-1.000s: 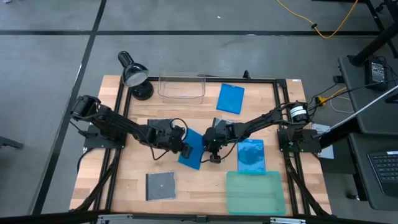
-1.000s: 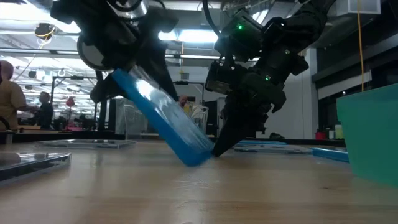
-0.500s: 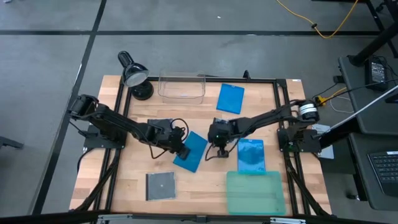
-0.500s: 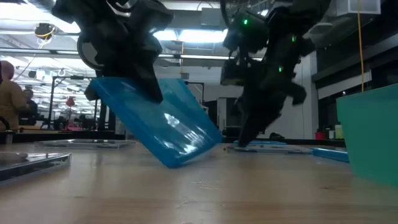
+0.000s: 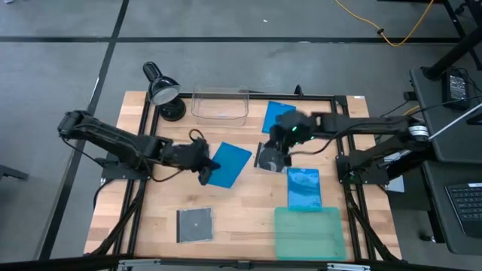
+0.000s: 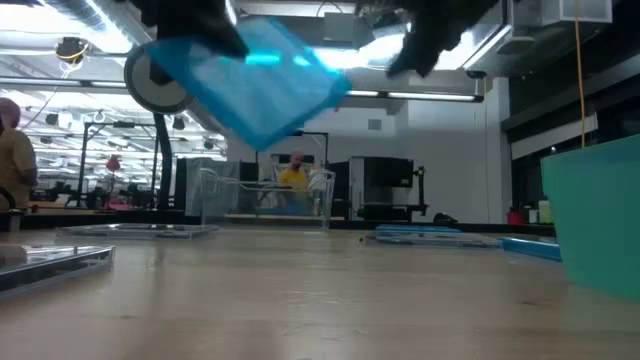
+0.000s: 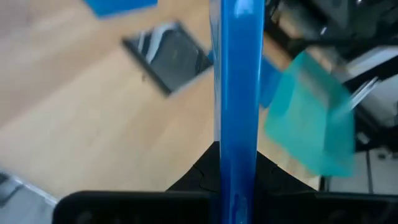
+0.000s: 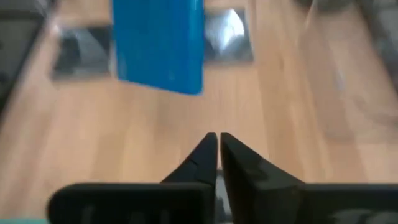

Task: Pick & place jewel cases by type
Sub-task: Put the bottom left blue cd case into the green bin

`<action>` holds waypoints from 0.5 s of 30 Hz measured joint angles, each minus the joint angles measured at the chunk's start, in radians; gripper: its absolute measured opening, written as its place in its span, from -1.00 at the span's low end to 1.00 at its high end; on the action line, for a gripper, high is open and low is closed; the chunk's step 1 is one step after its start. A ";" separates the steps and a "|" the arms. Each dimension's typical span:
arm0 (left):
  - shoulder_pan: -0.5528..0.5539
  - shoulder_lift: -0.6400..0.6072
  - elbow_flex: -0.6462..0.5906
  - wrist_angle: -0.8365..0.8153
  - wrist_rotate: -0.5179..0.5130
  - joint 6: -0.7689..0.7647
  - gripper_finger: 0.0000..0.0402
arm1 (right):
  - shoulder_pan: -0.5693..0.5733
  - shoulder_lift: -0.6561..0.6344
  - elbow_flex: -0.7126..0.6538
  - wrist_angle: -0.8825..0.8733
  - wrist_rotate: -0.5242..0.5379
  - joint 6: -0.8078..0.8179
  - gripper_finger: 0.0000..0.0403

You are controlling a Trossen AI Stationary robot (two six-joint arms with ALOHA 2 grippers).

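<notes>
Blue jewel case (image 5: 227,164), thin, stiff, slick, hangs edge-pinched in my left pincer (image 5: 205,172) mid-surface; right pincer (image 8: 217,155) nearly closed, empty.

Two dark, near-black arms, slim jointed links running out from bases fixed at either side of the table. Thin black cables loop along both of them. The left gripper (image 7: 235,186) shows matte black fingers tapering to points off a broad rounded black bar. The right gripper (image 8: 217,155) has the same wedge fingers, and green indicator lights glow on its wrist housing.
</notes>
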 joint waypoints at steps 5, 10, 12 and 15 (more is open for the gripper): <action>0.000 -0.064 0.000 -0.001 -0.030 0.065 -0.92 | -0.033 -0.028 0.124 -0.032 -0.101 0.001 -0.55; 0.000 -0.074 0.000 0.001 -0.006 0.110 -0.92 | -0.065 0.030 0.255 -0.059 -0.227 0.058 -0.12; 0.000 -0.074 0.000 0.003 0.002 0.116 -0.92 | -0.073 0.069 0.310 -0.098 -0.269 0.056 0.02; 0.000 -0.074 0.000 0.006 0.002 0.116 -0.92 | -0.077 0.135 0.376 -0.164 -0.279 0.041 0.18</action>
